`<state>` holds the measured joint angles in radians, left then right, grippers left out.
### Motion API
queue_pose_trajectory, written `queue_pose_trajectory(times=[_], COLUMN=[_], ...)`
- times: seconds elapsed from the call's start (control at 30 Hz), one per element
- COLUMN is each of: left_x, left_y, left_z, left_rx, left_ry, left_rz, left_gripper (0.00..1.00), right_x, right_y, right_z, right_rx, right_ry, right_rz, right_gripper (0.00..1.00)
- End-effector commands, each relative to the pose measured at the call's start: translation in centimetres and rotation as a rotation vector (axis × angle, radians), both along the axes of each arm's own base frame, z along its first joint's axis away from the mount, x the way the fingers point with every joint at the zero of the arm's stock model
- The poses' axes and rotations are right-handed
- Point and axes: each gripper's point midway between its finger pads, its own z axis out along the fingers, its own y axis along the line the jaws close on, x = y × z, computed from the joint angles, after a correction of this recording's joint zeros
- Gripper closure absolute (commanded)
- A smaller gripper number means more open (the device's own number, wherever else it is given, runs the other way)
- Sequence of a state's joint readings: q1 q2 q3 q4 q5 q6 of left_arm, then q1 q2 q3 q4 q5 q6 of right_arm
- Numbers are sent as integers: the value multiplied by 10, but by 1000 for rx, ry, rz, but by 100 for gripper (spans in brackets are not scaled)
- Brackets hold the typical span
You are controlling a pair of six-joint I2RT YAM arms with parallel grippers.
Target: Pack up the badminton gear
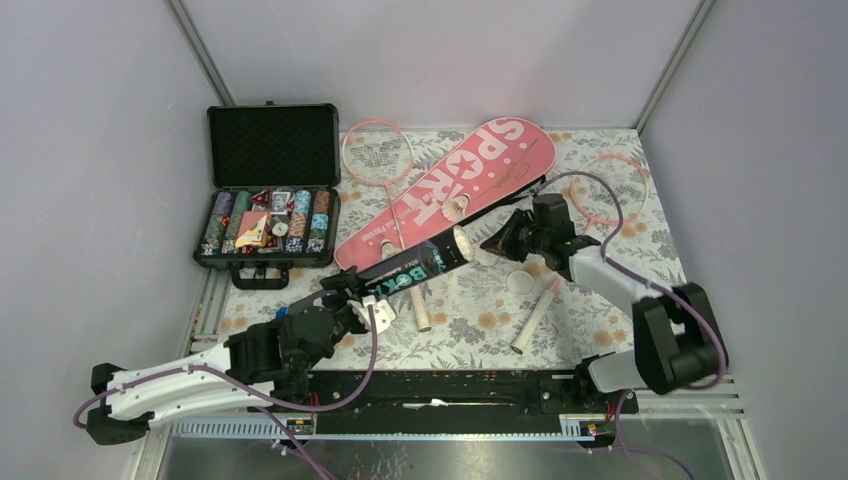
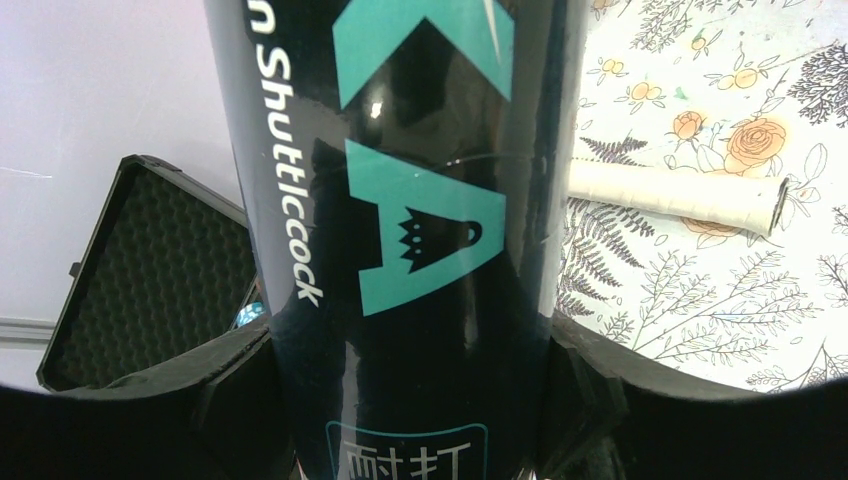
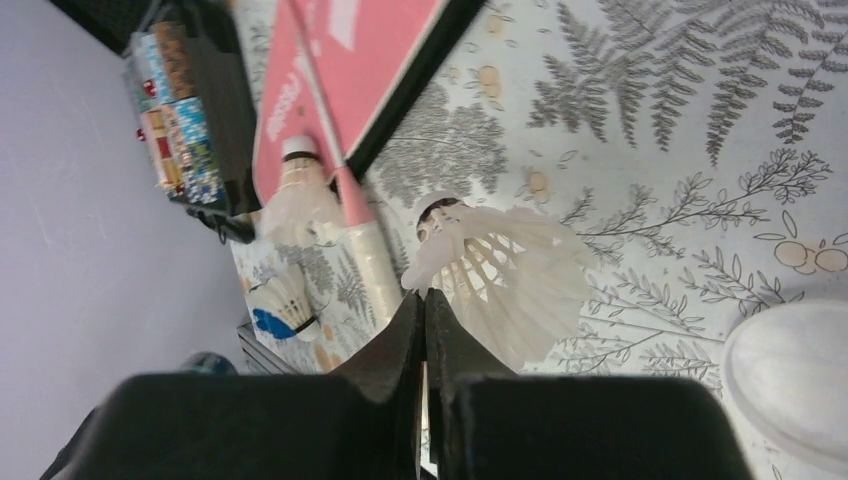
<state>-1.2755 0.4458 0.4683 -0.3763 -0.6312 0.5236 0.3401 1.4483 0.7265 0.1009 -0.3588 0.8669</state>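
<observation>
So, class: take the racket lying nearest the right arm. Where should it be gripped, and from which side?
Probably its white handle, from straight above with the right pincer, jaws across its width: it lies flat and bare on the cloth, while the shaft runs under the right arm. The left pincer holds the black tube.

The counter (image 1: 470, 330) has a floral top. An open chip case (image 1: 270, 185) sits at its back left. A pink bag (image 1: 470, 165) lies slantwise across the middle, and one racket (image 1: 378, 152) crosses it, head at the back. A second racket (image 1: 535, 312) lies to the right, with a white lid (image 1: 520, 282) just beside its handle. A shuttlecock (image 3: 500, 270) lies on its side near the lid. The black tube (image 1: 415, 265) is held clear of the counter.
</observation>
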Motion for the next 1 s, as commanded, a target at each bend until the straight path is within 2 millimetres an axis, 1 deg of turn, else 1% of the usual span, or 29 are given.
queue_pose_trajectory(times=[0.0,0.13,0.17,0.27,0.37,0.47,0.6,0.7,0.77,0.83,0.9,0.97], left_x=[-5,-13,-14,-14,-13,-12,-12,-14,-14,-14,-14,-14], left_y=[-10,-17,-18,-19,-19,-21,-23,-26,-27,-27,-26,-26], left_z=[21,19,19,19,14,7,2,0,0,0,1,2], left_rx=[-102,-112,-114,-108,-78,-37,-13,-15,-17,-18,-21,-25], left_ry=[-5,4,4,5,13,28,46,58,61,62,61,59], left_rz=[-45,-115,-127,-127,-121,-113,-111,-125,-130,-129,-129,-129], left_gripper=[66,67,67,67,67,67,67,67,67,67,67,67], right_x=[-4,-22,-28,-52,-78,-101,-124,-139,-147,-154,-157,-160], right_y=[-8,-16,-17,-26,-31,-33,-37,-31,-27,-26,-29,-26], right_z=[64,117,134,172,202,225,242,251,250,246,243,242], right_rx=[-45,-85,-91,-135,-144,-129,-118,-64,-28,-25,-36,-17], right_ry=[-171,-313,-356,-477,-575,-653,-684,-670,-645,-624,-608,-593], right_rz=[56,125,149,225,284,329,363,409,439,460,460,474], right_gripper=[100,100,100,100,100,100,100,100,100,100,100,100])
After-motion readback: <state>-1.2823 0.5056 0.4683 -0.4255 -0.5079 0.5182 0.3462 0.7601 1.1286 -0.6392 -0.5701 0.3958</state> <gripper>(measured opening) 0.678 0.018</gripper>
